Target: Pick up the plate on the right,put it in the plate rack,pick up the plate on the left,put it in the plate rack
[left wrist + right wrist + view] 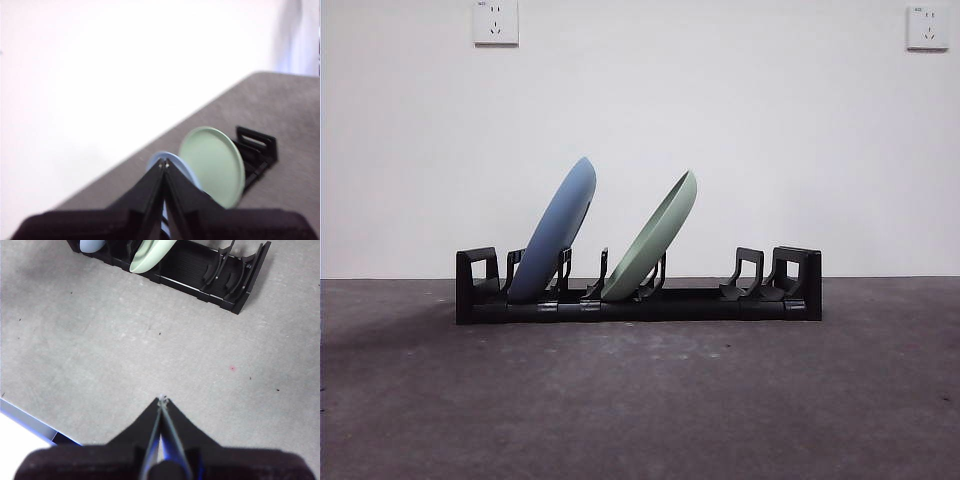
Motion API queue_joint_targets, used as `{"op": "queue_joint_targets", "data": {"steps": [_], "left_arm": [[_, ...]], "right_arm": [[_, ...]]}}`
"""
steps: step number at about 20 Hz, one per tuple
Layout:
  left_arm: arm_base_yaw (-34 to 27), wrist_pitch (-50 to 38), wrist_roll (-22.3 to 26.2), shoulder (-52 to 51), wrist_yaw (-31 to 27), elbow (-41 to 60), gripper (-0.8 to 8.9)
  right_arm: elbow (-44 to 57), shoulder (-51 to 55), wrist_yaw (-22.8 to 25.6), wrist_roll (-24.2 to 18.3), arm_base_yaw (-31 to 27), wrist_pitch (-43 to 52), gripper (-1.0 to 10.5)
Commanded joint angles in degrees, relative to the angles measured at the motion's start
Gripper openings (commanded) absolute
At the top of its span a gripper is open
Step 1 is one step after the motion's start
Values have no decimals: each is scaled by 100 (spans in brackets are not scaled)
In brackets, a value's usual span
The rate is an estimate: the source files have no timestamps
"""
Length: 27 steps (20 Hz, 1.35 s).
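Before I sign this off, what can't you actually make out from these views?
- Blue plate: left gripper covers most of it in the left wrist view; the right wrist view's edge cuts it off.
- Green plate: only its lower rim shows in the right wrist view.
- Rack: the plates hide most of it in the left wrist view, which is also blurred.
- Both arms: absent from the front view.
- Right gripper: shut over bare table, away from the rack.

Grey table (640,400), white wall (720,130), two wall sockets (496,22) (928,27) near the top corners
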State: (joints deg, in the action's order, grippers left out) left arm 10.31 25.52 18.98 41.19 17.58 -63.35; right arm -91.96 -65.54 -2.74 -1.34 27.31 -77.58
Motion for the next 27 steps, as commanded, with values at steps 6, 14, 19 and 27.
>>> {"op": "queue_joint_targets", "data": {"steps": [6,14,19,27], "left_arm": [[-920,-1080,9,-2033,-262,2997,-3],[-931,-1784,-957,-3585,-654,5519,-3],[-931,-1628,-1178,-4105,-1038,6013,-3],[-931,-1606,-1965,-4092,-1281,6286,-3]], "right_arm": [[42,13,24,-26,9,-127,2],[42,13,22,-26,9,-127,2],[42,13,22,-26,9,-127,2],[37,11,26,-26,4,-127,2]]}}
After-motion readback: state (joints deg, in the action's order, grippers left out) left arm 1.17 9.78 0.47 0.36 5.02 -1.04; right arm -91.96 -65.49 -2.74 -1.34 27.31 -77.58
